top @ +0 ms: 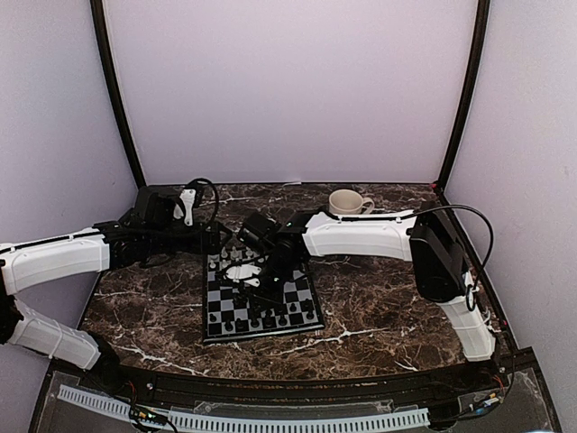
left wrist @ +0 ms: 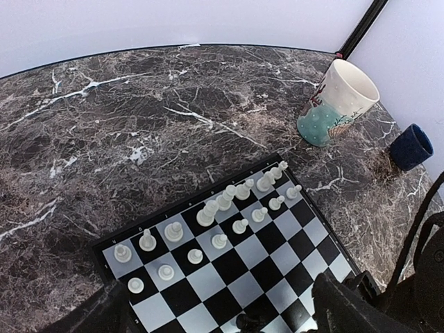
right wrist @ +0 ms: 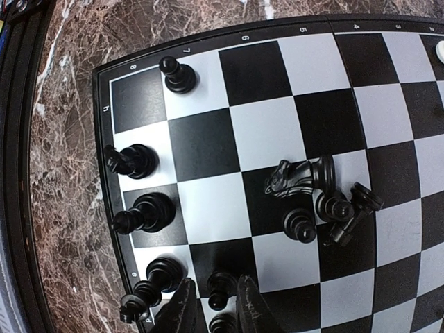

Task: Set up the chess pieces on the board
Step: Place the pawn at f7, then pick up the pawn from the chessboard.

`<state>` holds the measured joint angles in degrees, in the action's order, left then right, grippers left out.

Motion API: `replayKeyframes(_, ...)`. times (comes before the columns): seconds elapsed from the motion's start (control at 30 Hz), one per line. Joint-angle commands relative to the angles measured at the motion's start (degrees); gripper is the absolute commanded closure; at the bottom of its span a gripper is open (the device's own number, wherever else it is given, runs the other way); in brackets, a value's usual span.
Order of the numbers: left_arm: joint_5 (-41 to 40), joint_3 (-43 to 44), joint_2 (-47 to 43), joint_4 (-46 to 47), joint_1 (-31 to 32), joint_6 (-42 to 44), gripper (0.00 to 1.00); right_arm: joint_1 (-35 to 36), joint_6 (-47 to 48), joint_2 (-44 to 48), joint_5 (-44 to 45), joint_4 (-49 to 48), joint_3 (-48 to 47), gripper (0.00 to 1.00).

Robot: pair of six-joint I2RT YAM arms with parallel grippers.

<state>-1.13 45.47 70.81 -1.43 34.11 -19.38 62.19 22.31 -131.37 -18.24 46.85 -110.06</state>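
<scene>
Right gripper [right wrist: 215, 281], jaws narrow around a small black pawn [right wrist: 220, 295] at bottom centre, grip unclear, may topple crowded neighbouring black pieces [right wrist: 149, 291]; left gripper [left wrist: 220, 305] gapes.

Dark marble bench [left wrist: 139, 125] with a mug and a small blue thing, inside a pale lilac enclosure.
A cream mug [left wrist: 338, 103] with a dotted teal lower half stands upright near the bench's far edge, right of the middle. A small dark blue cup-like object [left wrist: 411, 146] sits apart from it, closer to the right edge. Black frame posts [top: 115, 90] rise at the far corners against the lilac walls [top: 288, 90]. A white toothed strip [top: 270, 419] runs along the near edge.
</scene>
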Motion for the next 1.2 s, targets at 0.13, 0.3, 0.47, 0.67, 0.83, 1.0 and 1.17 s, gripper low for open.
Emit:
replayKeyframes(0.13, -1.1, 1.2, -0.7, -5.2, -0.5, -1.3, 0.07, 0.3, -0.7, 1.9, -1.7, 1.0, -3.8, 0.74)
replayKeyframes(0.3, -2.9, 2.8, -1.0, -9.7, -0.8, -2.8, 0.11, -0.5, -0.4, 4.5, -2.4, 0.8, -2.3, 0.73)
replayKeyframes(0.47, -6.2, 2.9, -2.4, -12.5, -1.2, -4.2, 0.16, -0.8, 0.9, 5.4, -1.2, 0.1, 1.0, 0.76)
replayKeyframes(0.67, -5.7, 2.1, -3.3, -12.6, -1.4, -4.7, 0.17, -0.8, 1.2, 4.1, -1.0, 0.7, 0.9, 0.87)
replayKeyframes(0.83, -5.3, 1.8, -3.5, -12.6, -1.4, -4.7, 0.17, -0.7, 1.7, 2.0, 0.6, 1.8, -0.5, 0.94)
replayKeyframes(1.0, -5.1, 1.2, -3.7, -12.1, -1.4, -4.7, 0.18, -0.7, 2.1, 0.4, 2.2, 2.7, -1.3, 0.99)
replayKeyframes(1.17, -4.6, 0.7, -3.4, -11.2, -1.4, -4.9, 0.18, -0.7, 2.1, -0.8, 2.6, 3.0, -2.2, 1.00)
